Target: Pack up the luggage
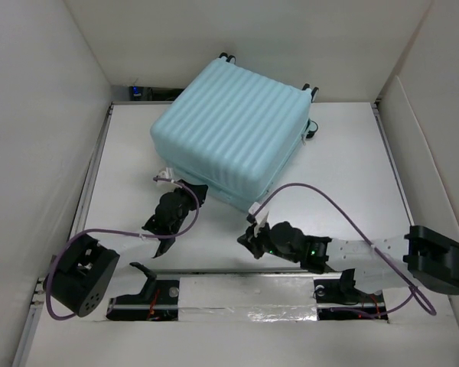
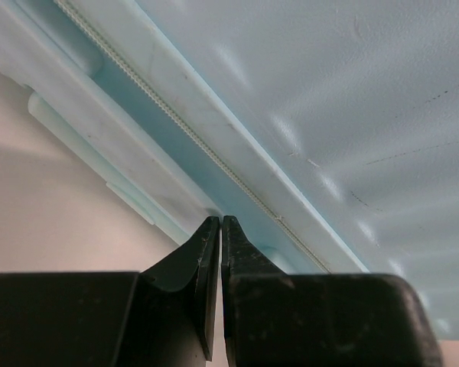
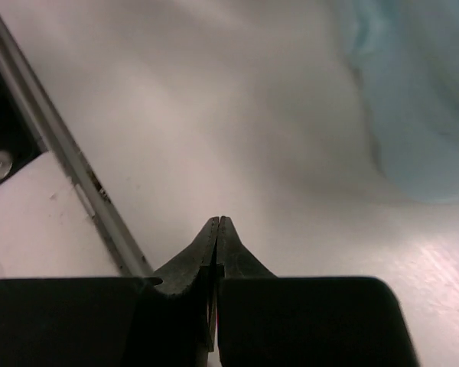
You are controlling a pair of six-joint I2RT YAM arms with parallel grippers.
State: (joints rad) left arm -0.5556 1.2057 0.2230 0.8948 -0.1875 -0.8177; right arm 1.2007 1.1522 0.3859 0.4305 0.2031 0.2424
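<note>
Lying shut and flat on the white table (image 1: 344, 168), ribbed aqua shell up, toward the far side: the luggage (image 1: 233, 138), with black caster wheels (image 1: 314, 90) poking out at its far edge. Along its near side, a closed zipper line (image 2: 185, 134). Right at that near side: left gripper (image 1: 200, 191), clenched, tips close to the seam, contact unclear. Nearer than the luggage's front corner, apart from the shell: right gripper (image 1: 250, 237), clamped empty, low over bare table.
</note>
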